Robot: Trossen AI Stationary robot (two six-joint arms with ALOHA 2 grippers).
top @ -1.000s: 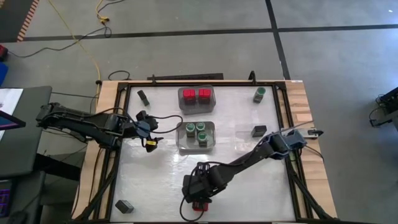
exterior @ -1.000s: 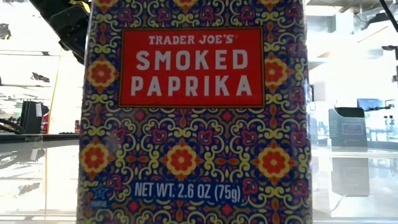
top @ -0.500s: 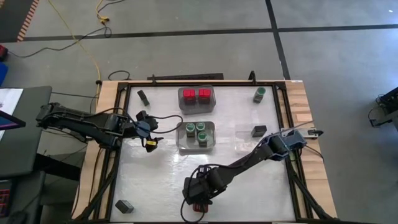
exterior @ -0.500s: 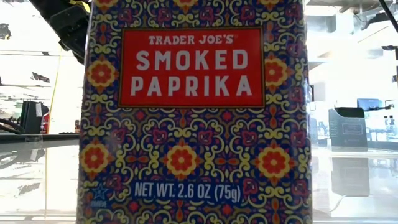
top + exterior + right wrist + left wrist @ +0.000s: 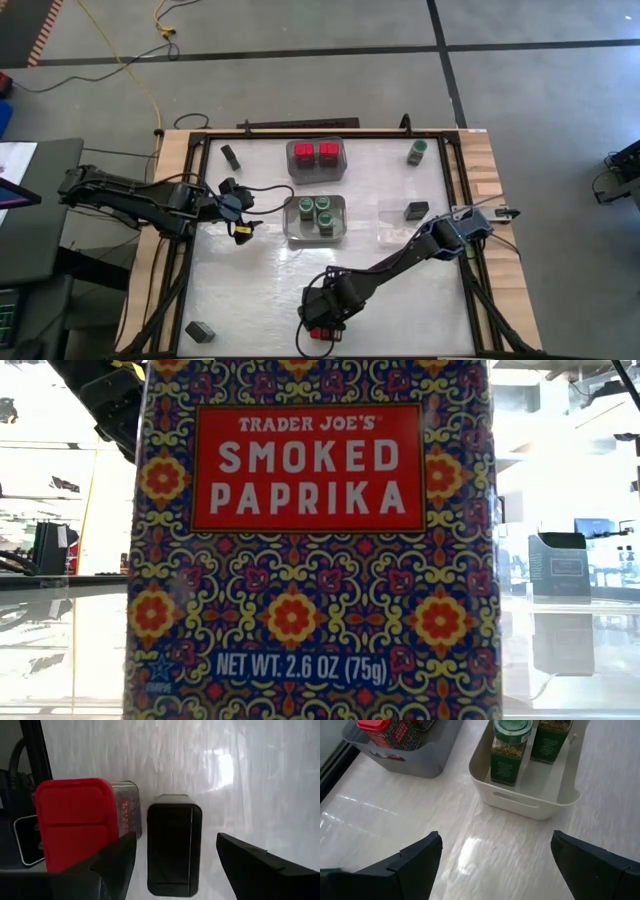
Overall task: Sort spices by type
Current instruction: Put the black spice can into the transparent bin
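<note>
Right gripper (image 5: 322, 330) low over the near table edge, fingers spread. Between them in the right wrist view: dark tin (image 5: 174, 845), upright, lid towards the lens. Just beside the tin, touching or nearly so: red-topped paprika tin (image 5: 75, 822), outside the finger gap, close by one finger.

Step in hand, as judged: descent onto the dark tin for a pick. Best done by centring the gap on the tin's narrow width, with the finger on the red side slipped into the slim space between the two tins, not on top of the red lid. Straight drop, then closure; risk of a nudge to the paprika tin otherwise.

Left gripper (image 5: 495, 860) waiting near the left side of the table, fingers spread, nothing between them. Ahead of it: white bin (image 5: 527, 802) with green-lidded jars (image 5: 509, 750); off to one side, grey bin (image 5: 415, 762) with red-topped tins.

Writing, low view: paprika tin (image 5: 310, 540) right against the lens, "TRADER JOE'S SMOKED PAPRIKA", "NET WT. 2.6 OZ (75g)". Jar labels unreadable.
</note>
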